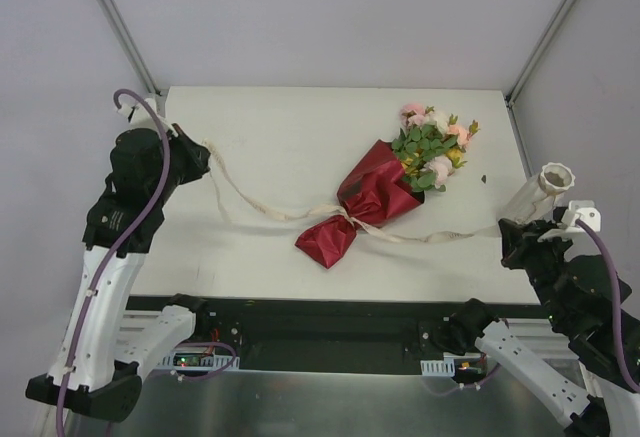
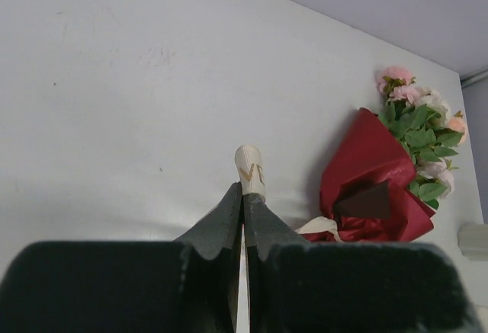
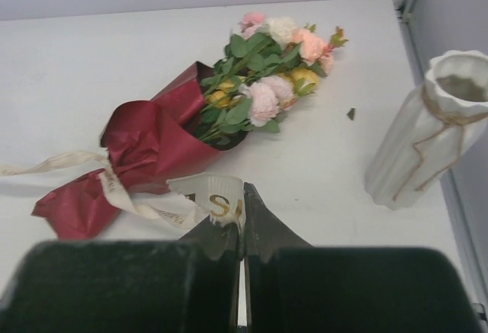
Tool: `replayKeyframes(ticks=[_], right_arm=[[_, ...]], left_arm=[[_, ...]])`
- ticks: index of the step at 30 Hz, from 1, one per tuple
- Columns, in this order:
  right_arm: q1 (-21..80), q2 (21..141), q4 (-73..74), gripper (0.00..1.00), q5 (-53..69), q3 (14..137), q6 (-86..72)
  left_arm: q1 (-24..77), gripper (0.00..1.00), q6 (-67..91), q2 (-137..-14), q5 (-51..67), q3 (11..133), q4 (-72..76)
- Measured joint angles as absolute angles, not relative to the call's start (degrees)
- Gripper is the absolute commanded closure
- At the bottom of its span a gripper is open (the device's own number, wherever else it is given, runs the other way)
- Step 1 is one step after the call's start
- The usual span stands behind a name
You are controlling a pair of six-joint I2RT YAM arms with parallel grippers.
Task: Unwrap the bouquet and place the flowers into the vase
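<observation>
- The bouquet (image 1: 372, 197) lies on its side right of centre on the tabletop (image 1: 290, 127). Its maroon paper is wrapped around the flowers (image 1: 432, 142), whose heads point toward the far right corner.
- A cream ribbon (image 1: 262, 209) is tied round its neck, with ends trailing left and right.
- The left pincer (image 2: 242, 192) is clenched on one ribbon end, and the right pincer (image 3: 242, 200) on the other.
- The vase (image 3: 427, 131) stands near the right edge, apart from the bouquet.

A robotics lab test cell: a plain white desk (image 1: 300, 137) boxed by blank pale walls (image 1: 330, 7) and grey metal frame posts (image 1: 113, 17).
</observation>
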State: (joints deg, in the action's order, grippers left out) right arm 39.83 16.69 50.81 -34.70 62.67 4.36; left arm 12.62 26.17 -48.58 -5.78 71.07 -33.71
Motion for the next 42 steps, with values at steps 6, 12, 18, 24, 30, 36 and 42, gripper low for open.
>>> replayKeyframes(ticks=[6,12,18,24,30,36,42], right_arm=[[39.7,18.9,45.0,0.99,-20.1,58.4,-0.7],[40.4,36.0,33.6,0.99,1.2,53.3,-5.3],[44.6,45.0,33.3,0.99,4.3,53.3,-5.3],[44.8,41.8,35.8,0.97,-1.0,50.8,-6.2],[44.6,37.6,40.5,0.87,-8.2,43.7,-9.1],[39.6,40.7,42.5,0.57,-11.7,43.0,-11.0],[35.9,51.1,43.3,0.37,-13.3,43.4,-10.0]], left_arm=[[12.6,1.00,26.2,-60.1,2.8,75.4,-33.7],[12.6,1.00,26.2,-73.1,11.5,80.7,-33.8],[11.9,0.90,26.3,-79.5,14.8,87.5,-33.7],[11.1,0.83,26.0,-80.4,15.6,89.1,-33.6],[10.2,0.51,24.9,-80.6,16.1,89.1,-33.5],[10.1,0.44,24.5,-80.1,20.5,87.3,-32.2],[19.0,0.65,24.9,-78.4,27.2,77.3,-29.5]])
